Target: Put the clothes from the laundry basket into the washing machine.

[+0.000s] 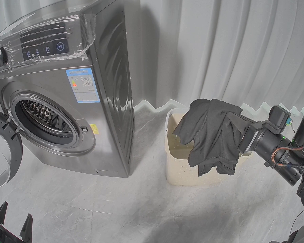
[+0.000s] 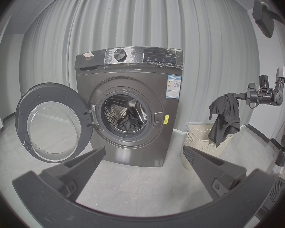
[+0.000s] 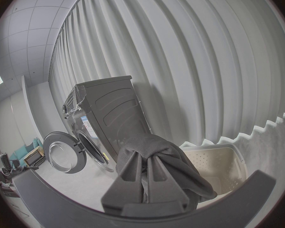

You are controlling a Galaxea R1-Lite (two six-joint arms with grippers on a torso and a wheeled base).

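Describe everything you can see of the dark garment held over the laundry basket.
The dark garment is dark grey, soft, thin-looking cloth with hemmed flaps at the bottom. The right claw is shut on a bunched upper part, and the rest hangs in loose folds. It hangs over the cream laundry basket, its lower end drooping past the near rim; whether it touches the rim I cannot tell.

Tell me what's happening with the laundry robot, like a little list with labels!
washing machine: door swung open, dark clothing already lying in the drum
laundry basket: cream, standing on the floor beside the machine
right gripper: shut on a dark grey garment, which hangs over the basket
left gripper: open, low down, holding nothing
left to do: carry the garment to the drum
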